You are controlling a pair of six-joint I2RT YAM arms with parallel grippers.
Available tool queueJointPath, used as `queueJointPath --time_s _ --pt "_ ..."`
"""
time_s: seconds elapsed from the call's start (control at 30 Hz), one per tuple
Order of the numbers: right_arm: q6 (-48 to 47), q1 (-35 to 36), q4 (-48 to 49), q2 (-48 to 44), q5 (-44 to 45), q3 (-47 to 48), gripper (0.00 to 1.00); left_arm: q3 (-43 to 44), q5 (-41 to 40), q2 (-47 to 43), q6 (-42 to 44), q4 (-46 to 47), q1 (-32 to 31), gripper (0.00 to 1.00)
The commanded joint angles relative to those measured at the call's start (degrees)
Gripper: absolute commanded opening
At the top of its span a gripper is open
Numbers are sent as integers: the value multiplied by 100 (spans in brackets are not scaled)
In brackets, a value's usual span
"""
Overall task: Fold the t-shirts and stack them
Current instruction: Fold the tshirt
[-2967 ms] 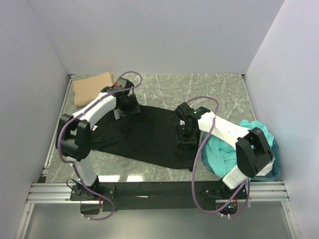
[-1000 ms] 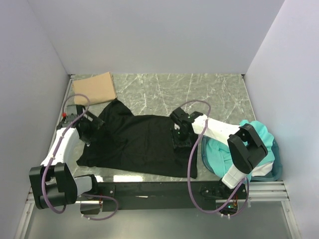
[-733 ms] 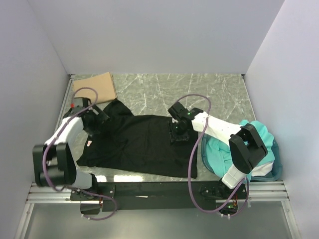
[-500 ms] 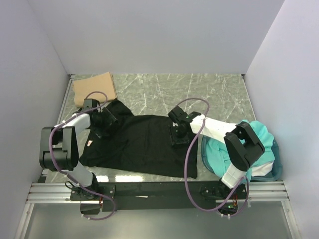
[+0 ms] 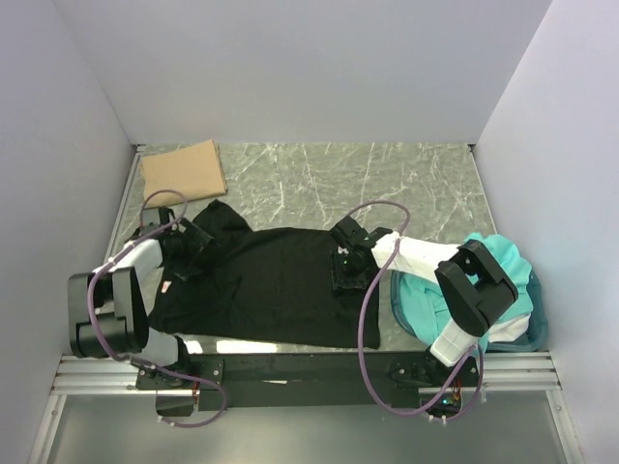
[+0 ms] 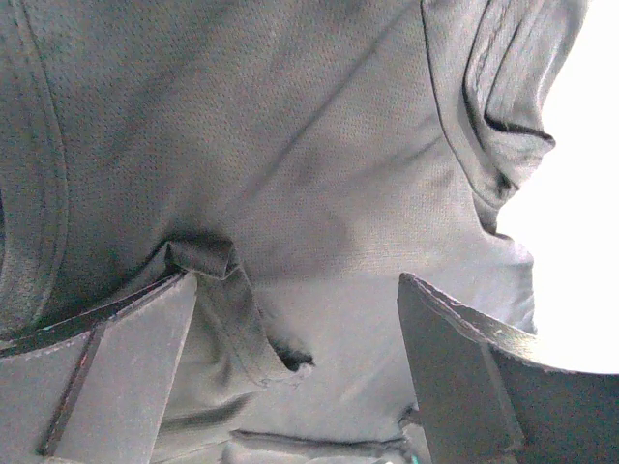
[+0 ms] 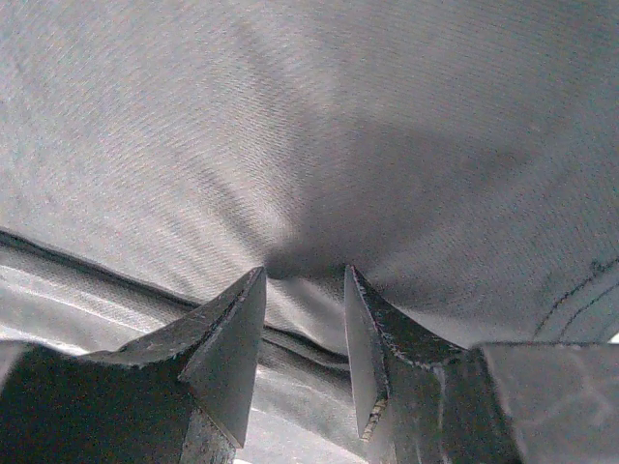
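Observation:
A black t-shirt (image 5: 271, 285) lies spread across the middle of the table. My left gripper (image 5: 191, 247) is open over its upper left part near the sleeve. In the left wrist view the jaws stand wide apart over the black cloth (image 6: 309, 193), with a small fold by the left finger (image 6: 126, 367). My right gripper (image 5: 346, 271) is down on the shirt's right part. In the right wrist view its jaws are close together with a pucker of black cloth (image 7: 319, 145) drawn between the fingertips (image 7: 237, 319). A folded tan-brown t-shirt (image 5: 182, 172) lies at the back left.
A round blue tub (image 5: 527, 324) at the right edge holds crumpled teal t-shirts (image 5: 455, 295). White walls close the table on the left, back and right. The marble table top (image 5: 387, 184) shows behind the black shirt.
My left gripper moved left over the shirt's upper left part, toward the table's left edge. The shirt's left sleeve shifted. My right gripper stayed nearly still.

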Motion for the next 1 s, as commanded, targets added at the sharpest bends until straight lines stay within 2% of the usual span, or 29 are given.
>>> queueJointPath --time_s 0.0,0.17,0.37,0.5,0.6,0.7,0.83,0.97 --pt "310 258 -17 49 -142 -267 45 -328 -378 -154 150 -584 244 93" --pt "530 584 -245 84 33 -13 46 -311 -281 -453 317 -725 394 94" --pt "715 663 -781 -372 561 435 46 461 -342 -751 520 -1085 411 93" --pt "601 506 -1124 -662 807 1084 47 1181 -509 -892 458 -1270 403 93" --pt "224 111 -1239 -637 834 1455 48 1507 -737 -919 441 -1217 350 92" --pt "-162 -635 -1213 -506 746 1675 48 1736 -984 -735 388 -1121 245 89" --pt "-655 -1462 -1037 -312 527 1798 48 2166 -1449 -78 248 -997 -220 88" --pt "-1033 -2147 -836 30 228 1763 48 2851 -1468 592 107 -1077 -537 88"
